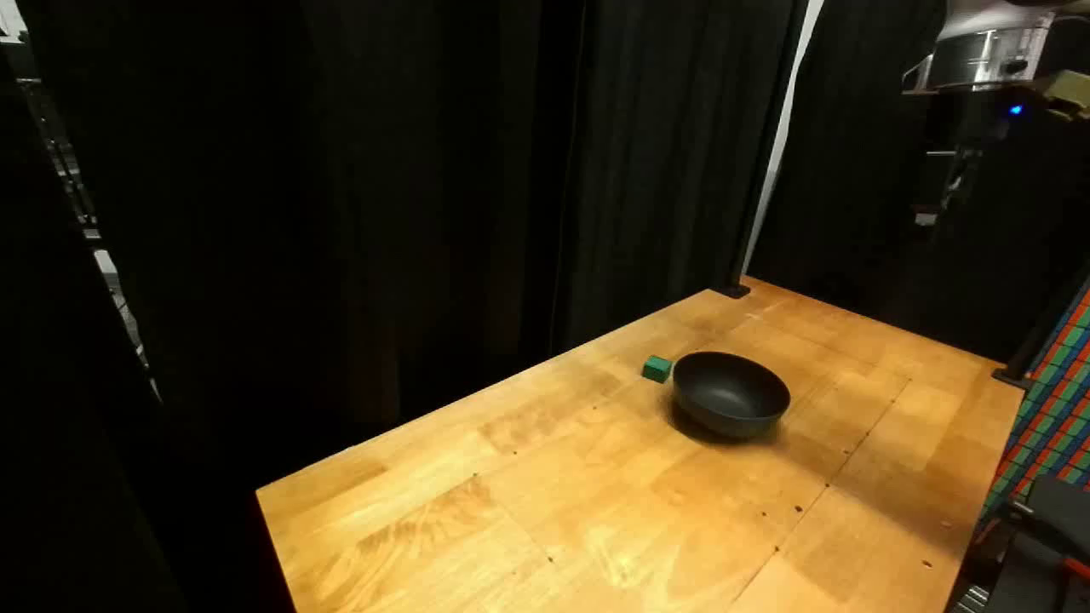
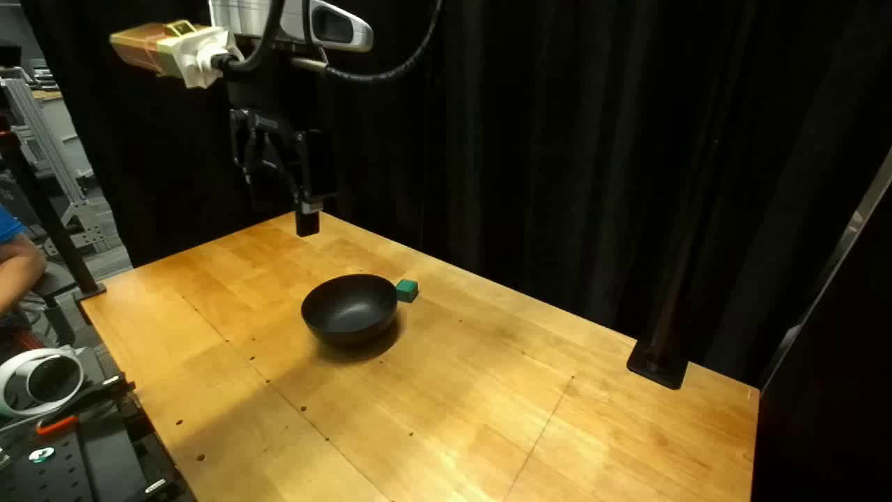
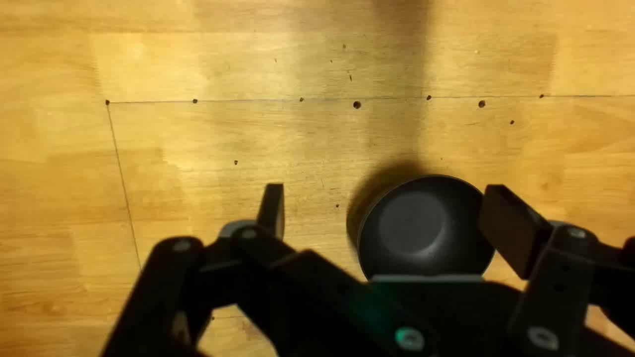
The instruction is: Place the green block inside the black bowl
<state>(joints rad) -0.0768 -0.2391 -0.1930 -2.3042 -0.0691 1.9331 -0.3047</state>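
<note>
One block (image 1: 656,369) just beside bowl (image 1: 731,396), toward long edge of tabletop (image 1: 613,477) by curtain (image 1: 443,187) | your gripper (image 3: 391,215) spread wide, holding nothing | come down off-line and you may strike bowl, shoving block edgeward

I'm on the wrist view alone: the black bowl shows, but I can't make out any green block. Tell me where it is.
Observer: The green block sits on the wooden table, outside the black bowl and close beside it.
Operator: Tell me which side of the bowl.
Observer: The side toward the table's long edge along the black curtain, in both exterior views.
Operator: Now report anyone nearby.
Observer: A person's bent arm shows at the edge of an exterior view, off the table.
</note>
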